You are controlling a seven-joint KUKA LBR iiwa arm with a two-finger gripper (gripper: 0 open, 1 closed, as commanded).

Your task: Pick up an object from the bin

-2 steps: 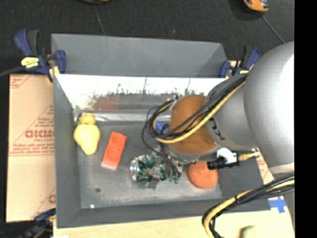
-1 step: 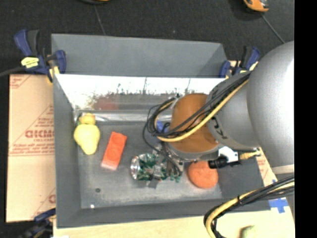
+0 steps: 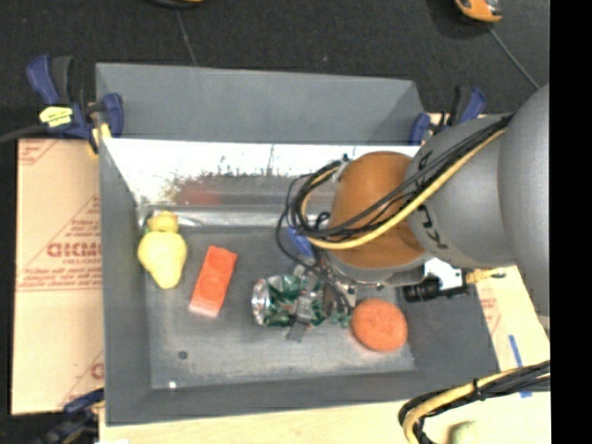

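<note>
The grey bin [image 3: 129, 340] is seen from above, and four small things are laid on its floor. The arm [image 3: 499, 192] is stretched in from the right. Its orange cover [image 3: 370, 211] is hung over the middle of the bin, with black and yellow cables [image 3: 314, 206] looped around it. The claw [image 3: 319, 305] is seen low down under that cover, right at a crumpled shiny thing [image 3: 277, 302] that is silver and green. This thing is found near the middle of the floor, a bit toward the front. The claw is seen at its right side. The two are so mixed up together that it cannot be told if the claw is open or closed, or if anything is held in it. A rough orange ball [image 3: 379, 326] is set just beside the claw on the right. An orange block [image 3: 213, 280] is laid to the left of the shiny thing, a little apart from it. A yellow pear-shaped toy [image 3: 163, 252] is placed further left, near the block and close to the left wall.
</note>
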